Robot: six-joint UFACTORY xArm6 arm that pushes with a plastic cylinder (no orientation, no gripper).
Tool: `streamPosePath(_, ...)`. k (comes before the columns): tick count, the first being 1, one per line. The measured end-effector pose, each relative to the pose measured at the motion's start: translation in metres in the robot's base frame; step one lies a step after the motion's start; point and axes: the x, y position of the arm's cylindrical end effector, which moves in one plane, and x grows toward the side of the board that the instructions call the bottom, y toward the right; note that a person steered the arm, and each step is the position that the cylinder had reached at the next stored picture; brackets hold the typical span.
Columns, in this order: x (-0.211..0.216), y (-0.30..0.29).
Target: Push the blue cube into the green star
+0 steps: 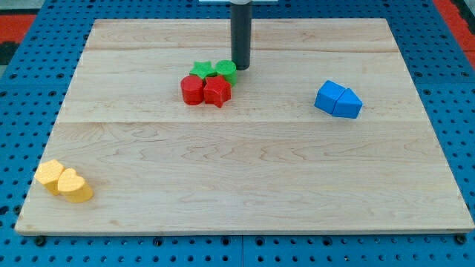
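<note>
The blue cube (329, 96) lies at the view's right, touching a second blue block (349, 104) on its right side. The green star (201, 70) lies near the top middle in a tight cluster, with a green round block (226, 71) to its right. My tip (240, 67) stands at the right edge of the green round block, touching it or nearly so. The tip is far to the left of the blue cube.
A red round block (192, 90) and a red star (217, 91) sit just below the green blocks, touching them. Two yellow blocks (50, 173) (74, 186) lie at the wooden board's (237, 163) bottom left corner. A blue pegboard surrounds the board.
</note>
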Motion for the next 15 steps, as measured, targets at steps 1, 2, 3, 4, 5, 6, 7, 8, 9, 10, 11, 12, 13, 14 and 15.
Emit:
streamPosePath(1,-0.001,0.042)
streamPosePath(2,-0.002,0.157)
streamPosePath(3,0.040,0.248)
streamPosePath(4,0.086,0.268)
streamPosePath(5,0.086,0.181)
streamPosePath(6,0.086,0.142)
streamPosePath(7,0.073,0.107)
streamPosePath(8,0.034,0.074)
streamPosePath(9,0.016,0.097)
streamPosePath(10,-0.005,0.086)
streamPosePath(11,0.002,0.055)
streamPosePath(12,0.024,0.071)
streamPosePath(13,0.014,0.047)
streamPosePath(14,-0.014,-0.007)
streamPosePath(15,-0.022,-0.039)
